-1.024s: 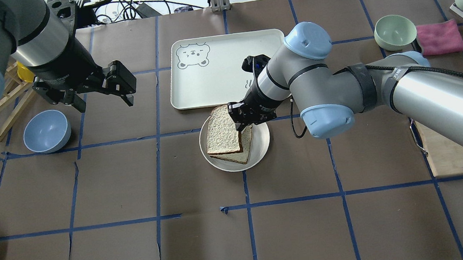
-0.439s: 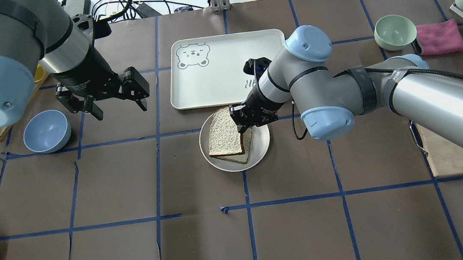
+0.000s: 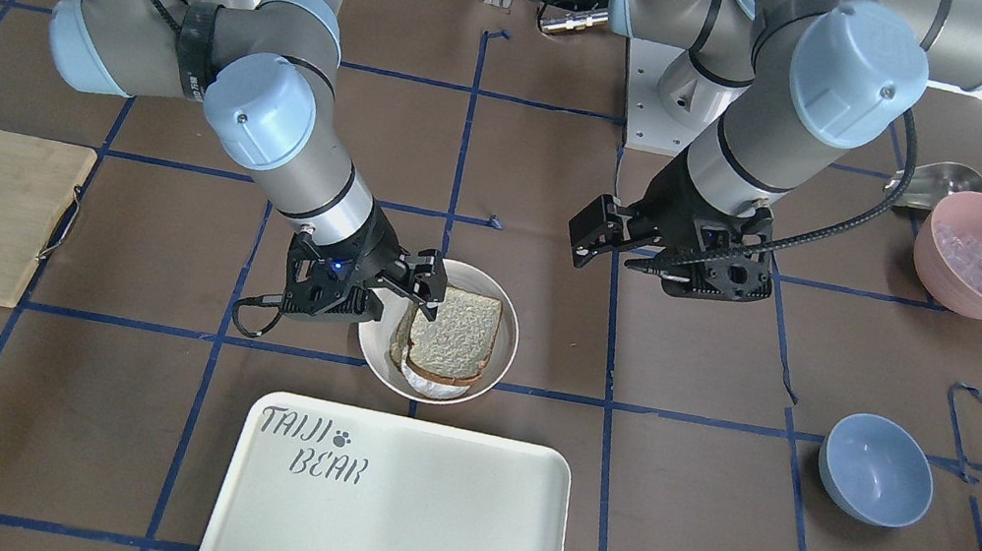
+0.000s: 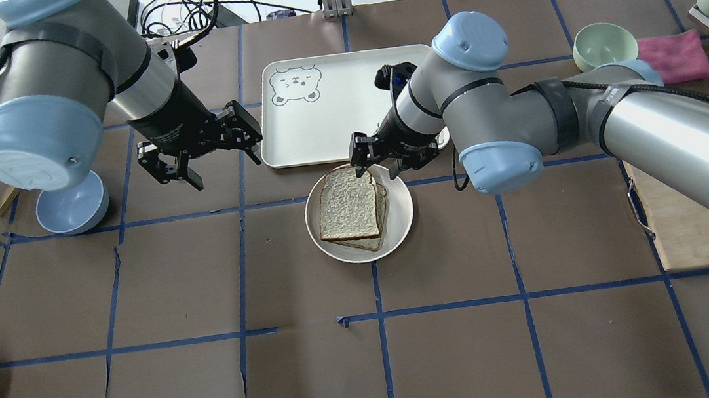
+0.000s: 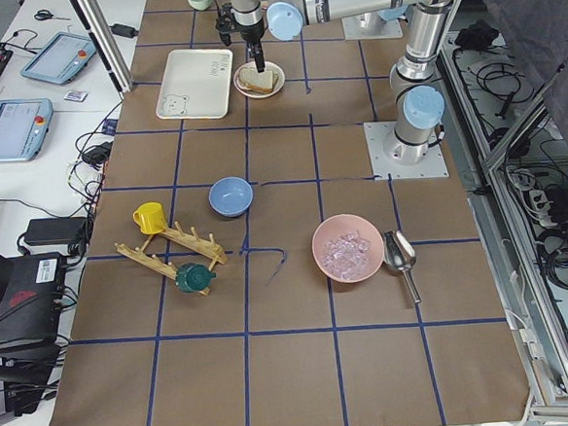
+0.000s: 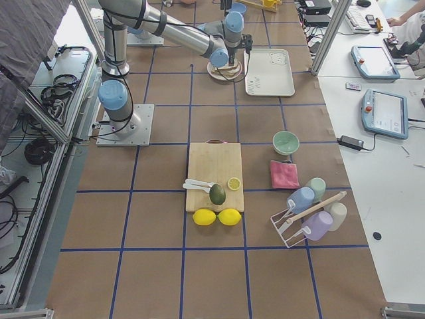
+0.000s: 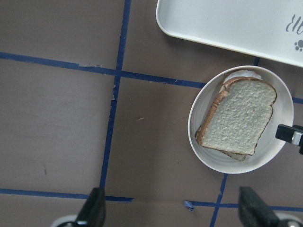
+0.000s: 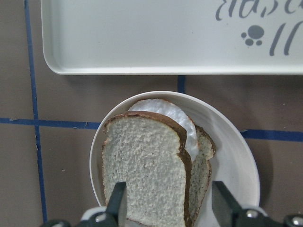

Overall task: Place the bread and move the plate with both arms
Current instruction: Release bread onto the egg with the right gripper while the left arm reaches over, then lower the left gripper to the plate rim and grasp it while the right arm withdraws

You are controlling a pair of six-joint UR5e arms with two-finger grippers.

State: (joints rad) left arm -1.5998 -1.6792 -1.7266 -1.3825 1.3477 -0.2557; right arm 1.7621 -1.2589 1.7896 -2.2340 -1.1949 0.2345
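Observation:
The bread (image 4: 349,206) lies flat on the plate (image 4: 399,220), on top of a white round piece (image 8: 165,111) and a second slice (image 8: 203,161). The bread (image 3: 453,334) and the plate (image 3: 507,348) also show in the front view, and both wrist views show the bread (image 7: 236,120) (image 8: 142,175). My right gripper (image 4: 376,167) is open and empty, just above the plate's far rim; its fingers (image 8: 118,203) straddle the bread's right edge without touching it. My left gripper (image 4: 222,163) is open and empty, in the air left of the plate.
The bear tray (image 4: 319,117) lies just beyond the plate. A blue bowl (image 4: 68,206) sits at far left under my left arm. A green bowl (image 4: 605,47) and pink cloth (image 4: 672,57) are at back right. A wooden board (image 4: 688,236) lies right.
My right gripper let go of the bread, opened and drew back toward the tray; the bread settled flat on the stack. My left gripper moved right, toward the plate.

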